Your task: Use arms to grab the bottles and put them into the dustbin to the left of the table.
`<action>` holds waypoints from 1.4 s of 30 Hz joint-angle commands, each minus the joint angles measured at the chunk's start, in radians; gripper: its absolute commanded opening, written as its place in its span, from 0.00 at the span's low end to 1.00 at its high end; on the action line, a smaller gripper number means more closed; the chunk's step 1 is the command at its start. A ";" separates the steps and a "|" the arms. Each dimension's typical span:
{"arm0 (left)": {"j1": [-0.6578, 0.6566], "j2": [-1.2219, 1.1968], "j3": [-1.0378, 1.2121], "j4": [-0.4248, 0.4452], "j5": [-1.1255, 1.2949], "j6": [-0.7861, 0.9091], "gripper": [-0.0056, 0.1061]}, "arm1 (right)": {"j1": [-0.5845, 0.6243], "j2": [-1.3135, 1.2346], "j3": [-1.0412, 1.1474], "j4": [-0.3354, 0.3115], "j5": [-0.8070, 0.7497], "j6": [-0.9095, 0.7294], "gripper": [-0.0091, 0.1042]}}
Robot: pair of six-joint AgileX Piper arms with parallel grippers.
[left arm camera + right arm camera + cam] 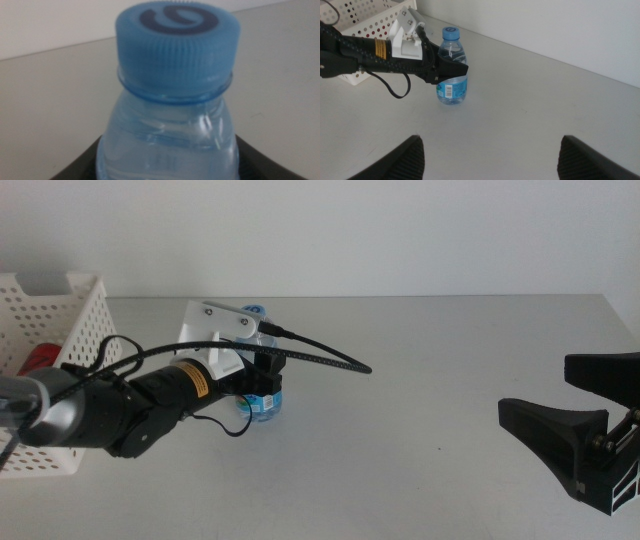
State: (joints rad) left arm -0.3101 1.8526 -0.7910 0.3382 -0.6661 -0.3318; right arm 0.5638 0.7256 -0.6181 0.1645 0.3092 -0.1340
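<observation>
Middle view shows a wide, pale grey-white tabletop (420, 380) running back to a plain off-white wall (400, 230), lit evenly, with soft shadows under the things on it. At its left edge stands the white perforated dustbin (50, 330), and something red (40, 360) shows inside it. The left arm (110, 415) reaches in from beside the dustbin, a black cable (320, 360) arching over it. Its left pincer (262, 383) sits around the small water bottle (262, 402), which stands upright on the tabletop near the dustbin. Right wrist view shows the dark jaws closed against the clear body just above the blue label, with the blue cap (451, 33) free above them. Left wrist view is filled by that cap and the bottle's shoulder. The right pincer (590, 420) waits at the right edge, high over the tabletop, its jaws spread wide.
</observation>
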 commanded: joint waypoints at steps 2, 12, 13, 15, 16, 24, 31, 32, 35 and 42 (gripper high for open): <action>0.002 -0.159 -0.087 -0.010 0.166 -0.032 0.07 | 0.002 -0.003 -0.035 -0.004 -0.067 -0.015 0.68; -0.013 -0.344 -0.364 -0.008 0.717 -0.006 0.07 | 0.002 -0.003 -0.035 -0.004 -0.067 -0.015 0.68; -0.020 -0.348 -0.398 -0.008 0.770 0.007 0.07 | 0.002 -0.003 -0.035 -0.004 -0.067 -0.015 0.68; -0.020 -0.352 -0.480 -0.017 0.936 0.068 0.07 | 0.002 -0.003 -0.035 -0.004 -0.067 -0.015 0.68; -0.020 -0.352 -0.515 -0.032 1.009 0.106 0.07 | 0.002 -0.003 -0.035 -0.004 -0.067 -0.015 0.68; 0.152 -0.317 -0.843 -0.418 1.468 0.654 0.07 | 0.002 -0.003 -0.035 -0.004 -0.067 -0.015 0.68; 0.384 -0.226 -1.037 -0.431 1.709 0.687 0.06 | 0.002 -0.003 -0.035 -0.004 -0.067 -0.015 0.68; 0.407 -0.203 -1.058 -0.431 1.737 0.702 0.06 | 0.002 -0.003 -0.035 -0.004 -0.067 -0.015 0.68; 0.455 -0.135 -1.101 -0.431 1.812 0.722 0.04 | 0.002 -0.003 -0.035 -0.004 -0.067 -0.015 0.68; 0.524 -0.002 -1.108 -0.431 1.852 0.718 0.04 | 0.002 -0.003 -0.035 -0.004 -0.067 -0.015 0.68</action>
State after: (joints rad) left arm 0.2012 1.8929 -1.8568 -0.0764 1.2249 0.3873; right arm 0.5638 0.7256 -0.6181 0.1645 0.3092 -0.1340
